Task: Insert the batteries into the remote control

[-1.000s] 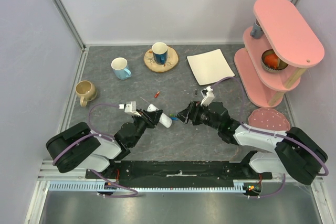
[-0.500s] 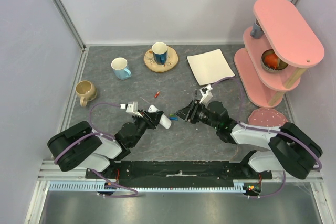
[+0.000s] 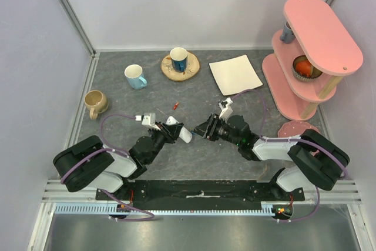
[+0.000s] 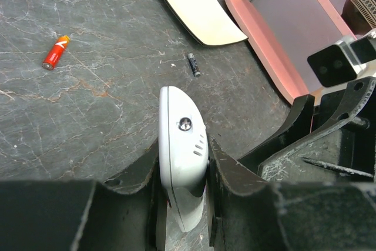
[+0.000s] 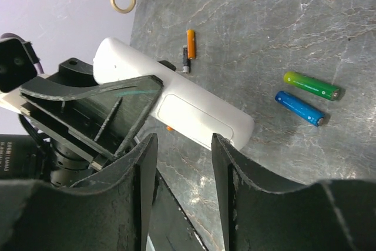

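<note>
Grey tabletop (image 3: 117, 101); left end effector (image 4: 183, 160) clamps remote control (image 4: 179, 133); batteries (image 5: 312, 85) loose.

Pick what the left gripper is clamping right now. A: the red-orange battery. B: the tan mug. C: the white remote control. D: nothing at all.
C: in the left wrist view the remote control sits pinched between the two fingers of the left gripper, while the red-orange battery lies loose on the table.
</note>
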